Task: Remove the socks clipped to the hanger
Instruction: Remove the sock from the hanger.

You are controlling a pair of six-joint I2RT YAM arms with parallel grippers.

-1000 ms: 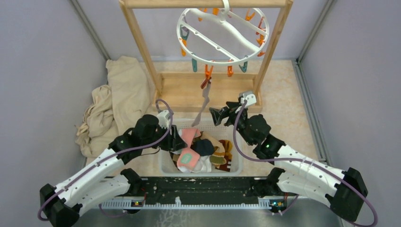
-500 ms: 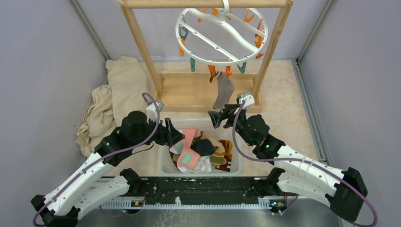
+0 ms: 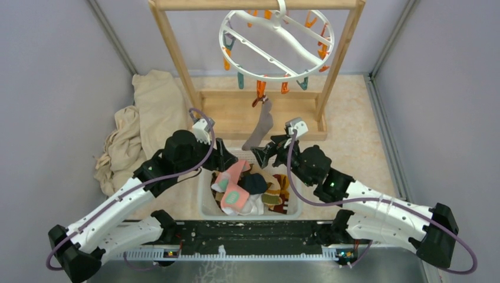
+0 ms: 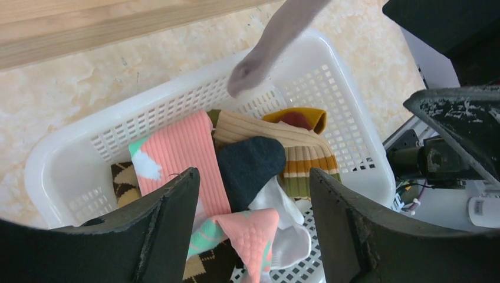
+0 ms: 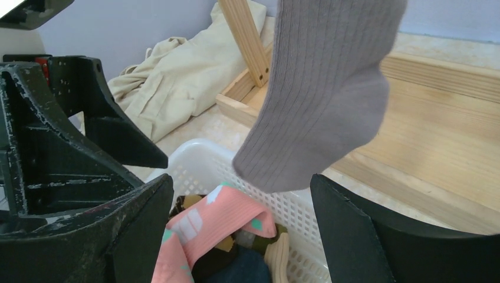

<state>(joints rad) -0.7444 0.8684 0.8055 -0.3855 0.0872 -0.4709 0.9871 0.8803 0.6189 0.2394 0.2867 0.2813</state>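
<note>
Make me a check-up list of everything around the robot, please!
Surface: speckled beige tabletop.
Job's things: one grey sock hangs from an orange clip on the white hanger; other socks lie in the white basket.
Clutter: crumpled beige cloth, left.
Grippers: left gripper and right gripper open, empty, near the grey sock's toe.
Cables: purple cables loop along both arms.
Surroundings: wooden frame, grey walls.

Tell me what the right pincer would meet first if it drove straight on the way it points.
Most likely the grey sock: its toe hangs just ahead of the right pincer, off toward the right finger. Depth is unclear; past it lies the wooden base.
</note>
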